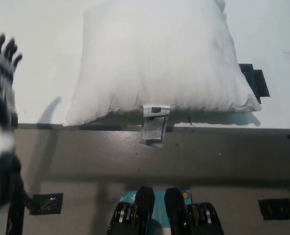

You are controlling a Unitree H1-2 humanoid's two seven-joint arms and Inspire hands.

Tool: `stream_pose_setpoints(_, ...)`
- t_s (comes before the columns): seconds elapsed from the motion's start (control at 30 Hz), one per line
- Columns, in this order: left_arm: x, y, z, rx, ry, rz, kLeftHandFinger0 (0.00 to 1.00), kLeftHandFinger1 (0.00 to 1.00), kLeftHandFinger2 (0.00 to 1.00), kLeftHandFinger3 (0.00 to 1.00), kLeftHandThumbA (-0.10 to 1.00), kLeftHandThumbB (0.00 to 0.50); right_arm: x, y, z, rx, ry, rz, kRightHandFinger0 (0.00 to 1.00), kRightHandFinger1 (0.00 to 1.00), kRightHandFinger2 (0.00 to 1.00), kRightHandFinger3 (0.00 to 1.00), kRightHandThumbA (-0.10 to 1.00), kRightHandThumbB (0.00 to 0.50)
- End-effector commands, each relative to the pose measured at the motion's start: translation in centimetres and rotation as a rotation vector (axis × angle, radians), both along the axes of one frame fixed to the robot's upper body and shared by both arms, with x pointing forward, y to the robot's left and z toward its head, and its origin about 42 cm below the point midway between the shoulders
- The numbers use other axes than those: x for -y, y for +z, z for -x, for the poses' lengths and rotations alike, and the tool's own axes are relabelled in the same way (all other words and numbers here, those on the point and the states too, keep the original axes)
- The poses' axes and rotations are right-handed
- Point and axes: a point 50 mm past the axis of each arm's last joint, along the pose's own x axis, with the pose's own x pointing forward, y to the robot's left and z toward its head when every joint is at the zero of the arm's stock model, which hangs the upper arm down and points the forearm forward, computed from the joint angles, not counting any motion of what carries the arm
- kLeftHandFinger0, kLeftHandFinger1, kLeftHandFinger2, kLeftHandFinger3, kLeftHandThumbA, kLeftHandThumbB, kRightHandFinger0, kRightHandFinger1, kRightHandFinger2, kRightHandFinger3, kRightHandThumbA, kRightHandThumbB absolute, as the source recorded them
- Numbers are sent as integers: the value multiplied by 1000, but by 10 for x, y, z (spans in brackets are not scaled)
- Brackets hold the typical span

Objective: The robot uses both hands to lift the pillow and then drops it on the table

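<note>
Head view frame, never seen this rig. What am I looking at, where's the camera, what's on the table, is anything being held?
The camera sits on a humanoid robot's head and looks steeply down at a white table in front of it. A white pillow lies flat on the table, its near edge at the table's front edge, with a care tag hanging over that edge. A dark patch on the table shows beside the pillow's right corner. The robot's left hand is at the far left, open with fingers spread, clear of the pillow. The right hand is out of frame. Nothing is held.
</note>
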Motion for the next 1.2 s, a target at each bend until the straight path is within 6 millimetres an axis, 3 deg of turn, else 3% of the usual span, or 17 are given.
stream_pose_setpoints(0.0, 12, -25, 77, 39, 35, -62, 1000, 1000, 1000, 1000, 1000, 72, -4, -5, 65, -17, 44, 64, 1000, 1000, 1000, 1000, 825, 38)
stream_pose_setpoints(0.07, 19, -63, 104, -61, 31, 27, 1000, 1000, 1000, 1000, 1000, 37, -14, -39, 86, -94, 66, 19, 1000, 1000, 1000, 1000, 961, 28)
stream_pose_setpoints(0.1, 25, -83, 116, -110, 28, 118, 1000, 1000, 1000, 1000, 1000, 70, -20, -54, 97, -125, 77, 6, 1000, 1000, 1000, 1000, 1000, 11)
stream_pose_setpoints(0.23, 39, -130, 140, -258, 38, 262, 1000, 1000, 1000, 1000, 960, 95, -41, -96, 115, -175, 104, -36, 1000, 1000, 1000, 1000, 1000, 6)
stream_pose_setpoints(0.3, 45, -141, 155, -293, 46, 305, 1000, 1000, 1000, 1000, 931, 111, -48, -111, 127, -192, 109, -42, 1000, 1000, 1000, 1000, 1000, 0)
stream_pose_setpoints(0.33, 52, -149, 162, -321, 61, 324, 1000, 1000, 1000, 1000, 913, 100, -53, -123, 137, -204, 110, -53, 1000, 1000, 1000, 1000, 1000, 0)
stream_pose_setpoints(0.37, 67, -165, 174, -376, 55, 381, 1000, 1000, 1000, 1000, 880, 72, -64, -143, 161, -250, 103, -132, 1000, 1000, 1000, 1000, 1000, 0)
stream_pose_setpoints(0.4, 68, -163, 172, -366, 61, 384, 1000, 1000, 1000, 1000, 875, 70, -62, -141, 154, -241, 112, -128, 1000, 1000, 1000, 1000, 1000, 0)
stream_pose_setpoints(0.43, 78, -174, 174, -389, -1, 428, 1000, 1000, 1000, 1000, 830, 74, -67, -157, 170, -285, 135, -133, 1000, 1000, 1000, 1000, 1000, 0)
stream_pose_setpoints(0.5, 84, -175, 177, -398, -17, 425, 1000, 1000, 1000, 1000, 805, 81, -68, -165, 175, -322, 138, -110, 1000, 1000, 1000, 1000, 1000, 0)
stream_pose_setpoints(0.6, 88, -189, 195, -476, -62, 384, 1000, 1000, 1000, 1000, 899, 124, -75, -181, 180, -372, 116, -5, 1000, 1000, 1000, 1000, 1000, 0)
stream_pose_setpoints(0.7, 84, -196, 206, -496, -73, 398, 1000, 1000, 1000, 1000, 878, 93, -83, -189, 182, -380, 119, 33, 1000, 1000, 1000, 1000, 1000, 0)
stream_pose_setpoints(0.8, 78, -198, 198, -487, -72, 401, 1000, 1000, 1000, 1000, 824, 84, -86, -193, 177, -341, 106, 58, 1000, 1000, 1000, 1000, 1000, 0)
stream_pose_setpoints(0.87, 79, -198, 194, -480, -78, 397, 1000, 1000, 1000, 1000, 878, 161, -84, -194, 173, -327, 107, 49, 1000, 1000, 1000, 1000, 1000, 0)
stream_pose_setpoints(0.93, 77, -196, 191, -489, -100, 346, 1000, 1000, 1000, 1000, 937, 139, -84, -193, 170, -314, 101, 50, 1000, 1000, 1000, 1000, 1000, 0)
stream_pose_setpoints(1.13, 76, -194, 177, -477, -118, 321, 1000, 1000, 1000, 1000, 925, 153, -85, -190, 151, -222, 142, -6, 1000, 1000, 1000, 1000, 1000, 0)
stream_pose_setpoints(1.17, 77, -193, 175, -479, -107, 308, 1000, 1000, 1000, 1000, 968, 193, -85, -189, 147, -211, 146, -7, 1000, 1000, 1000, 1000, 1000, 0)
